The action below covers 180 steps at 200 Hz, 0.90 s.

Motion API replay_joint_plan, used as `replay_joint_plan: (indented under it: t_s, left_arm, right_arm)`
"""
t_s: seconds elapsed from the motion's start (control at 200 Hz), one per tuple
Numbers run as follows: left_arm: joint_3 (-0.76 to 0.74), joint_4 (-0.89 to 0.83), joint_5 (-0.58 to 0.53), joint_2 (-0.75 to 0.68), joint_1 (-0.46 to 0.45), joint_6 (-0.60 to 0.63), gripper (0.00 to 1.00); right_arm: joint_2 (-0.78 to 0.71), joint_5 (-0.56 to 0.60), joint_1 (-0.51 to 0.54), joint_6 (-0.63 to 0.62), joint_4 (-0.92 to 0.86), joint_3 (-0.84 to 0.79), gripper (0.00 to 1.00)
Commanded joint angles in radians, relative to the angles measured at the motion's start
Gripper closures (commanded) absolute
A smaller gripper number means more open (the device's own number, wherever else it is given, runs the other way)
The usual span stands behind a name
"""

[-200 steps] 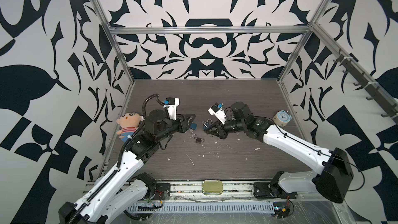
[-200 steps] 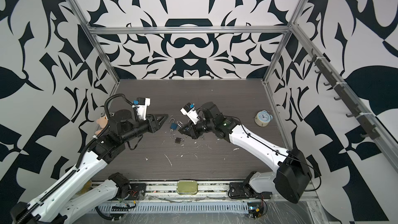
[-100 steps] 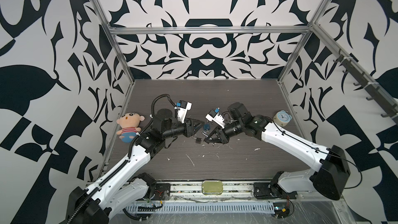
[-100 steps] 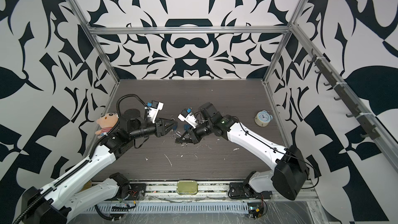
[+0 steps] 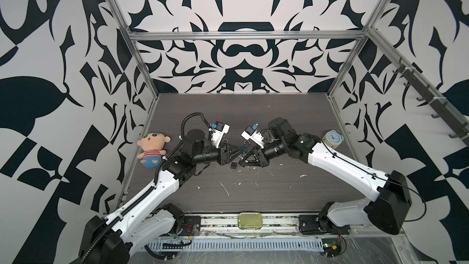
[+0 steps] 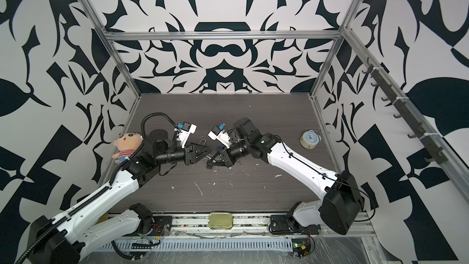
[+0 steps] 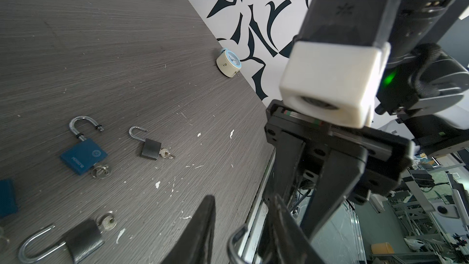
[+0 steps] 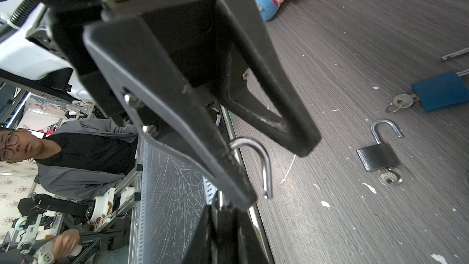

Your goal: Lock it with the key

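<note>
Padlock [image 8: 266,171] is up off the table [image 5: 266,194] with its shackle swung open. Its body is hidden in the right gripper [image 5: 241,165], which is clamped tight on it. Both arms reach in high, nose to nose mid-table. The left gripper [image 8: 275,175] has its fingers partly apart either side of the shackle, can't tell if they touch. There's a gold tin [image 5: 250,220] on the front rail, lid closed. A blue padlock [image 7: 83,157] and a small black padlock [image 7: 151,148] lie loose, the black one with its key [image 7: 166,153] in.
</note>
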Motion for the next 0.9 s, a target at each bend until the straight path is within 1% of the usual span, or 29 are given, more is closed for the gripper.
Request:
replay_joint_plan:
  t_s: [0.0,0.2,0.715,0.895]
  left_arm:
    - [-0.023,-0.008,0.014,-0.044,-0.004,0.020,0.62]
    - [-0.039,-0.031,0.002,-0.086,-0.004,0.026,0.62]
    - [-0.058,-0.046,-0.016,-0.111,-0.003,0.036,0.65]
    - [-0.065,-0.039,-0.033,-0.129,-0.003,0.037,0.67]
  right_arm:
    - [-0.008,-0.032,0.000,0.012,0.044,0.046,1.00]
    - [-0.009,-0.038,-0.006,0.017,0.045,0.049,1.00]
    - [-0.015,-0.085,-0.026,0.046,0.070,0.053,1.00]
    - [-0.011,-0.093,-0.028,0.053,0.075,0.049,1.00]
